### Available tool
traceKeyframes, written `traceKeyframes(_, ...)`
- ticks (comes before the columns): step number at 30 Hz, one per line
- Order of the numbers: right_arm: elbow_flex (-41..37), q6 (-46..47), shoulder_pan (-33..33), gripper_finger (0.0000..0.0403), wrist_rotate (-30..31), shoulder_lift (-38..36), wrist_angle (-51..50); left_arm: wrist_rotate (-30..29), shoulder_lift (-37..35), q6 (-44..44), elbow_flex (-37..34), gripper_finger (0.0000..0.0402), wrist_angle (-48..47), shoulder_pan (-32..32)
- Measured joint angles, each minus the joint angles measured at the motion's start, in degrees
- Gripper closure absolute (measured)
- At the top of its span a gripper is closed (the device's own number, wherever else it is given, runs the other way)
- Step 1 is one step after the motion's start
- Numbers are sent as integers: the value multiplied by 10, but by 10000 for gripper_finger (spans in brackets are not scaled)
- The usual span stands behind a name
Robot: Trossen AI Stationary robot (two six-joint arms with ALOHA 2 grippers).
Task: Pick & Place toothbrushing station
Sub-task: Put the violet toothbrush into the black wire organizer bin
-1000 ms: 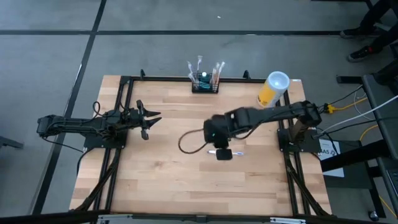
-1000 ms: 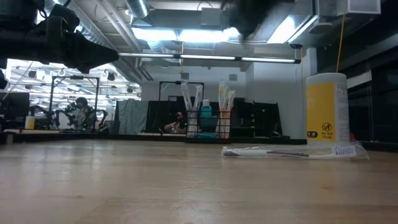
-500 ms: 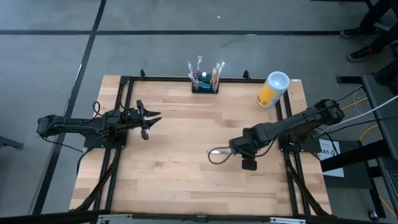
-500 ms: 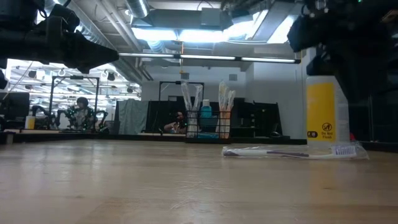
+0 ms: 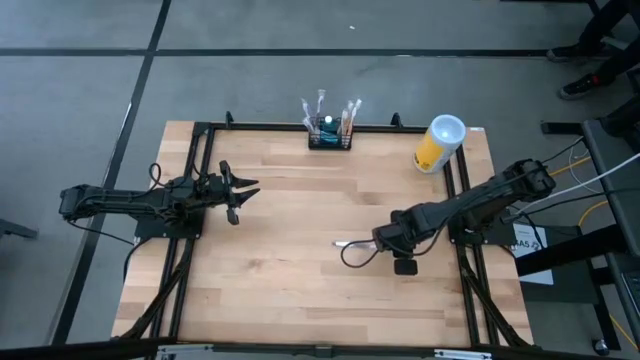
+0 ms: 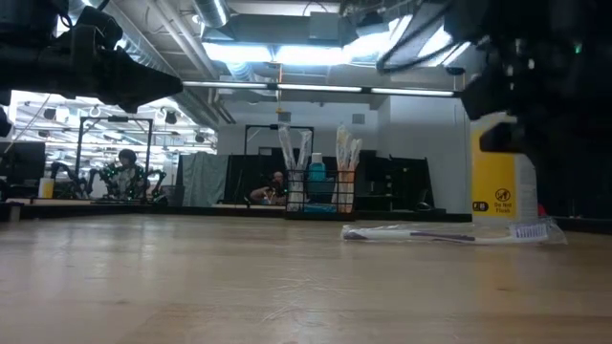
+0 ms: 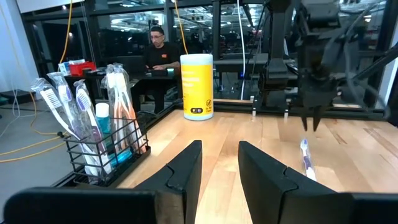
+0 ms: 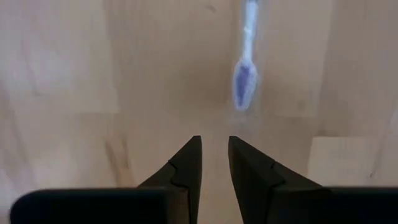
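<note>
The toothbrushing station [image 5: 329,134] is a black wire rack holding several toothbrushes and a blue tube; it stands at the table's far edge, also seen in the low view [image 6: 320,196] and the left wrist view [image 7: 102,149]. A wrapped toothbrush [image 5: 346,243] lies flat on the wood right of centre. My right gripper [image 5: 386,240] points down above the toothbrush's bristle end [image 8: 245,84], fingers [image 8: 186,162] a little apart with nothing between them. My left gripper [image 5: 248,190] waits level at the table's left, open and empty.
A yellow-and-white wipes canister with a white lid [image 5: 438,145] stands at the far right corner, partly behind my right arm in the low view [image 6: 499,186]. Black frame rails [image 5: 200,160] run along the table's sides. A person [image 7: 158,53] sits beyond the table.
My right gripper has swung from over the table's middle toward the right and near edges and has come down, rolling a little; it now hangs low over the toothbrush's right end. The toothbrush and the station have stayed in place.
</note>
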Motion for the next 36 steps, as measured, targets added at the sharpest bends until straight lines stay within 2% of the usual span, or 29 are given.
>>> traceKeyframes(5,-28,0,0,320,1,0,26,0,0,0,0,302,0,0)
traceKeyframes(16,-28,-33,0,320,53,0,38,0,0,0,0,302,0,0)
traceKeyframes(36,-42,-79,-24,320,61,0,56,0,0,0,0,302,0,0)
